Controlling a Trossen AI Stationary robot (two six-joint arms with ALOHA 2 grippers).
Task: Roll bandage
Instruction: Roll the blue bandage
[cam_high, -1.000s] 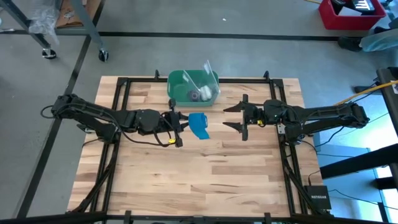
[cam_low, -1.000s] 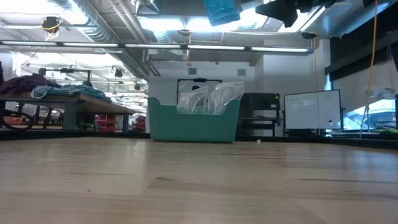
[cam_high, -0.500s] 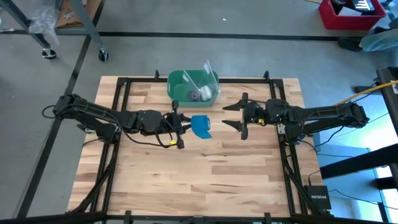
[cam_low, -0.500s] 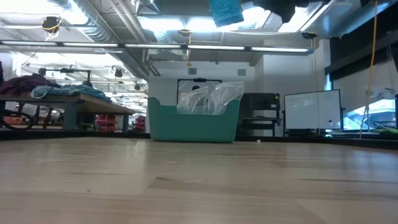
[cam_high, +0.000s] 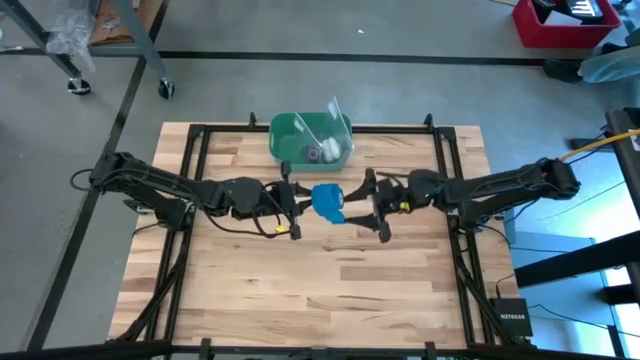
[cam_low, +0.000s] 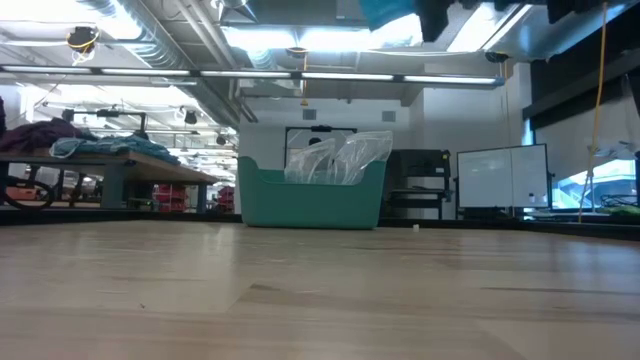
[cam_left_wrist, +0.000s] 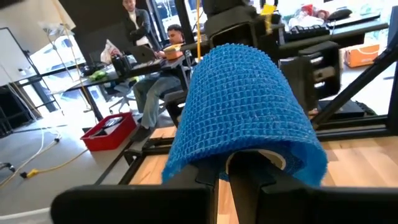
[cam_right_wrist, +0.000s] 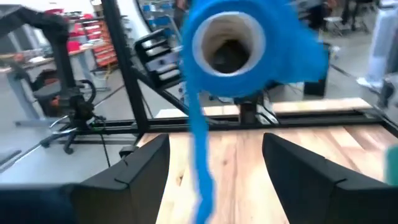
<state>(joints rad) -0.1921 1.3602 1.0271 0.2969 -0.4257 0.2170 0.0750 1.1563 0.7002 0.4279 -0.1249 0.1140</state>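
left gripper (cam_high: 296, 203) pressed together on one end of the bandage (cam_high: 327, 201), holding the blue roll up off the table (cam_high: 330, 280), near its middle, just in front of the green bin (cam_high: 300, 133). right gripper (cam_high: 377, 204) spread wide, empty, just beside the roll on the far side from the left one, fingers (cam_right_wrist: 134, 177) either side of the line to the core. seen from the right wrist: open cardboard core (cam_right_wrist: 227, 45) facing straight at that gripper, a loose blue tail (cam_right_wrist: 200, 158) hanging below. so long axis of the roll running along the line between the two grippers, right arm the free one and nearest the open end. probably not touching yet, though the overhead view leaves the gap hard to judge. only readable writing: "netgear" on a small black box (cam_high: 510, 317) at the table's edge, faint.
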